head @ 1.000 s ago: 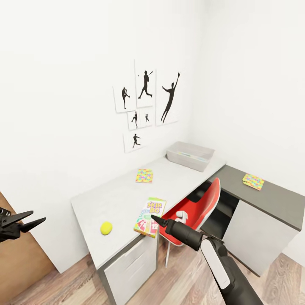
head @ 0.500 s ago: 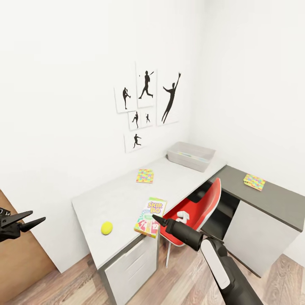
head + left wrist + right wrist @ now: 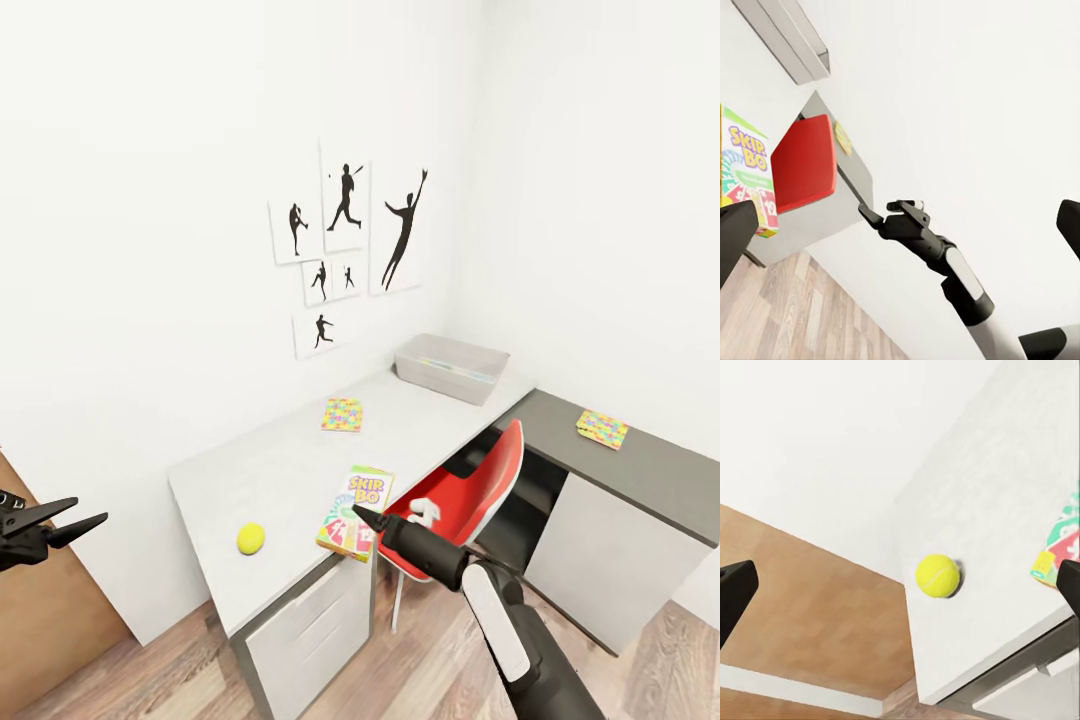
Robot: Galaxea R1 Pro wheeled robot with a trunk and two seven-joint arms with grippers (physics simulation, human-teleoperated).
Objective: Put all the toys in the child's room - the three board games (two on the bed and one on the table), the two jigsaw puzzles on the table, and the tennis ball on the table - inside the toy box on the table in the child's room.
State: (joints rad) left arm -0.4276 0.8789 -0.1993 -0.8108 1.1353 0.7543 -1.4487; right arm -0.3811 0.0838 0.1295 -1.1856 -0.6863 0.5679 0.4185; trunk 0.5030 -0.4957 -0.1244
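The yellow-green-red SKIP-BO board game [image 3: 353, 510] lies flat near the front edge of the pale grey table [image 3: 290, 465]. My right gripper [image 3: 358, 513] hovers at its near corner, open with nothing between its fingers. In the right wrist view the tennis ball [image 3: 937, 575] sits between the wide-apart fingers [image 3: 735, 594], with the game's corner [image 3: 1059, 547] beside one of them. The ball [image 3: 251, 539] rests left of the game. One jigsaw puzzle [image 3: 341, 414] lies mid-table and another [image 3: 602, 429] on the dark cabinet top. The toy box [image 3: 450, 368] stands in the far corner. My left gripper [image 3: 72, 518] hangs open, far left of the table.
A red chair [image 3: 470, 495] is tucked under the table just right of my right arm. The dark grey cabinet [image 3: 640, 475] with a white door joins the table at the right. White drawers [image 3: 305, 625] sit under the table's near end. Wood floor lies below.
My right forearm has shifted slightly left, its tip staying at the SKIP-BO game's near corner. The left gripper has stayed where it was. The toys have not moved.
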